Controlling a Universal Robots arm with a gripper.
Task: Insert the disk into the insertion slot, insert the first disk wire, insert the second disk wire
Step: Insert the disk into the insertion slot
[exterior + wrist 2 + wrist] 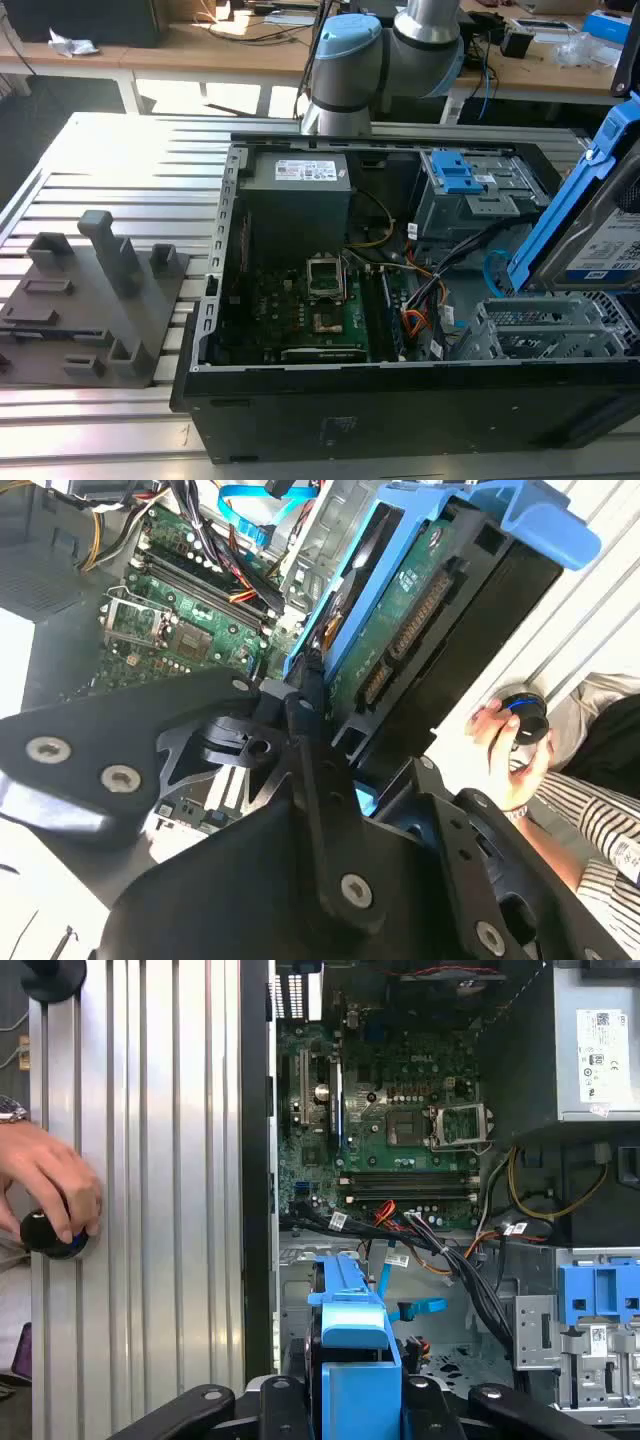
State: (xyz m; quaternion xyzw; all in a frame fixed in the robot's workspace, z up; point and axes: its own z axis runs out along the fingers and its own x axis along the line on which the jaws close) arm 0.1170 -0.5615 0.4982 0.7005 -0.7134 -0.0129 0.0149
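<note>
At the exterior view's right, above the open computer case (400,410), the disk (600,240) hung tilted in its blue carrier, just over the insertion slot (540,335) and not yet inside it. In both wrist views I saw the black fingers (310,740) clamped on the carrier's edge, with the disk's circuit-board side facing the second wrist camera. Down in the case, the second disk wire (415,1308) curled loose near the drive bay. The first disk wire (414,322) lay among the bundle beside the motherboard (400,1110). I could not tell whether either plug was seated. A person's hand (45,1185) rested on a black knob (45,1232) on the slatted bench (150,1160) beside the case.
</note>
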